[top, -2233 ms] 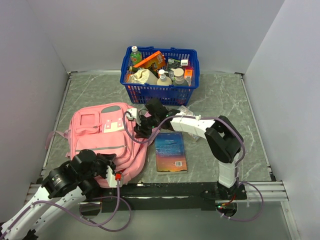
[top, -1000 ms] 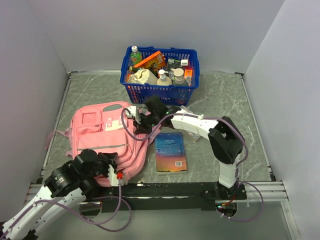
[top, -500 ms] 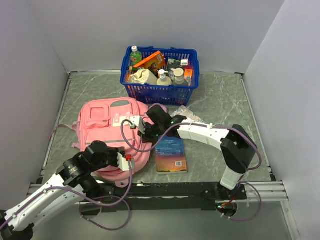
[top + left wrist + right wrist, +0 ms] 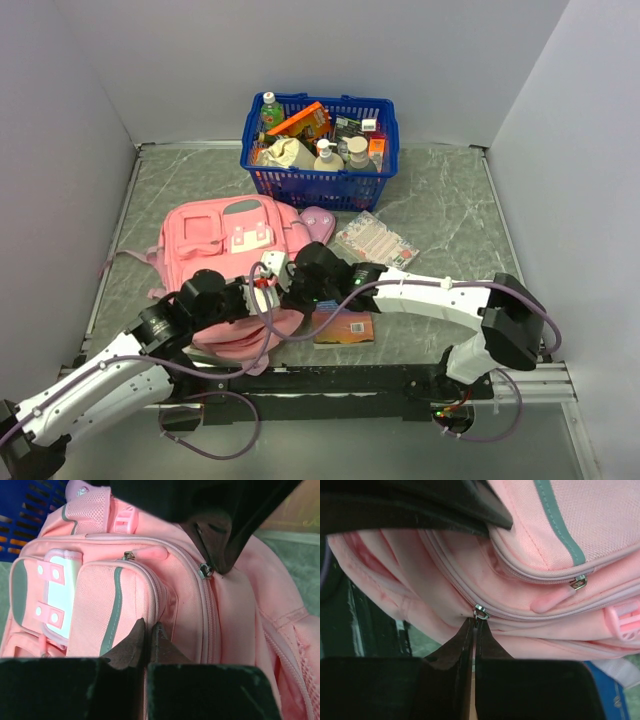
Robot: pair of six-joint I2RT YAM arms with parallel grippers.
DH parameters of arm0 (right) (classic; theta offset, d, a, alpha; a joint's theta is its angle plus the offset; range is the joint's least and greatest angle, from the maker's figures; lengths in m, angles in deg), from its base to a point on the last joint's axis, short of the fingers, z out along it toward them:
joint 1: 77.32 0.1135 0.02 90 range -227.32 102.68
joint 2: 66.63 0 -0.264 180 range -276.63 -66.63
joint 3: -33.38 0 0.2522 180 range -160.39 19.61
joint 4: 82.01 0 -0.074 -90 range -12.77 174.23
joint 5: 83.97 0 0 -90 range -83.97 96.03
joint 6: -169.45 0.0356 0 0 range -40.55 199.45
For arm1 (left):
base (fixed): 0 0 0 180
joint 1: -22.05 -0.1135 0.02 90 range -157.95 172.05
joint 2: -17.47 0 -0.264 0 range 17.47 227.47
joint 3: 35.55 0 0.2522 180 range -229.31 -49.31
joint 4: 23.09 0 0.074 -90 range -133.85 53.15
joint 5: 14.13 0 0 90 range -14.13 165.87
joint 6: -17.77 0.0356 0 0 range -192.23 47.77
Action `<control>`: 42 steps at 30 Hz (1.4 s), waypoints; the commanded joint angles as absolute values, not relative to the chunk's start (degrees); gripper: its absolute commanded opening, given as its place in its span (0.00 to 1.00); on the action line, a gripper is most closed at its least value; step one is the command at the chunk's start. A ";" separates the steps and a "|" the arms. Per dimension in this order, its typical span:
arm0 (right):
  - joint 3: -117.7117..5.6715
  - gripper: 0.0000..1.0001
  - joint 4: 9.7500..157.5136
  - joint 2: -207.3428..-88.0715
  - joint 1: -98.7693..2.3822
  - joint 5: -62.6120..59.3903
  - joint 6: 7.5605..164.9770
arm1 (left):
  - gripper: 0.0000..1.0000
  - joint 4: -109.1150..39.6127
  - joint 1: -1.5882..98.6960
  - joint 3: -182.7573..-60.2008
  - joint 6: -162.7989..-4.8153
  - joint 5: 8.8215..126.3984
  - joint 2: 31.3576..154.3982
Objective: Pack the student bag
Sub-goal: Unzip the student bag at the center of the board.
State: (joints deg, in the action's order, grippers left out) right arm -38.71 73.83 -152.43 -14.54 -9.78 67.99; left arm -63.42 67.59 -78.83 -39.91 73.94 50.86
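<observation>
The large soft pink fabric backpack [image 4: 215, 240] lies flat on the grey marbled counter [image 4: 450, 200], front pockets facing up, in the near-left part just in front of the two arms. Both arms reach in over its near edge, and their tools meet there close together.

The right tool [image 4: 474, 627] is clenched on the small metal zip pull [image 4: 480, 612] of the main compartment; its fingertips come together right under the slider, which sits on the curved zip line. That zip looks closed on both sides of the slider.

The left tool [image 4: 149, 630] is clenched too. Its tips press into the seam beside the grey-trimmed front pocket [image 4: 120, 605] and appear to nip a fold of fabric there, though the pinch itself is too tight to see into.

This looks like a bracing hold: one tool anchors the soft cloth so that the other can draw the slider along without dragging the whole bag. Opening seems barely begun.

A blue plastic basket [image 4: 318, 180] of bottles and packets stands at the far side, well apart. A dark paperback book [image 4: 345, 328] lies just beside the backpack, partly under the right arm. Nothing appears packed yet.
</observation>
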 commanded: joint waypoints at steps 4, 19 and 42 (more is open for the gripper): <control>-34.89 0.00 87.01 -144.51 -8.24 -6.46 79.36 | 0.01 -51.27 67.05 -87.17 -54.72 80.27 57.89; -28.37 0.00 91.62 -143.53 -10.96 0.06 86.57 | 0.97 -75.30 65.21 -93.95 -41.40 68.14 48.95; -28.81 0.00 86.78 -143.62 -20.10 -5.57 81.21 | 0.76 -88.90 63.89 -89.04 -25.29 75.70 49.45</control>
